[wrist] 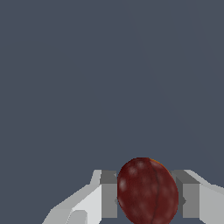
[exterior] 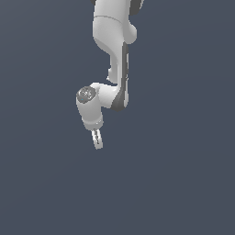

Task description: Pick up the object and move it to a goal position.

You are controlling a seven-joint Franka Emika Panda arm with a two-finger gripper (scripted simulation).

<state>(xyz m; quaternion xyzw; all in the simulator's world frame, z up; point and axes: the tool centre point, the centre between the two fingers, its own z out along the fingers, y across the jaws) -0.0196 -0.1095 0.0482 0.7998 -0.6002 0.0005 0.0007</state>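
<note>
In the wrist view the object (wrist: pixel 146 190), a dark red roundish blob, sits between my two grey finger pads (wrist: pixel 109 194), which touch it on both sides. My gripper (wrist: pixel 149 199) is shut on it. In the exterior view the white arm hangs down from the top and the gripper (exterior: pixel 97 143) points downward over the plain dark grey ground. The fingers look close together there, and the object is hidden between them.
Plain dark grey ground (exterior: pixel 183 183) fills both views. No other objects, containers or edges show.
</note>
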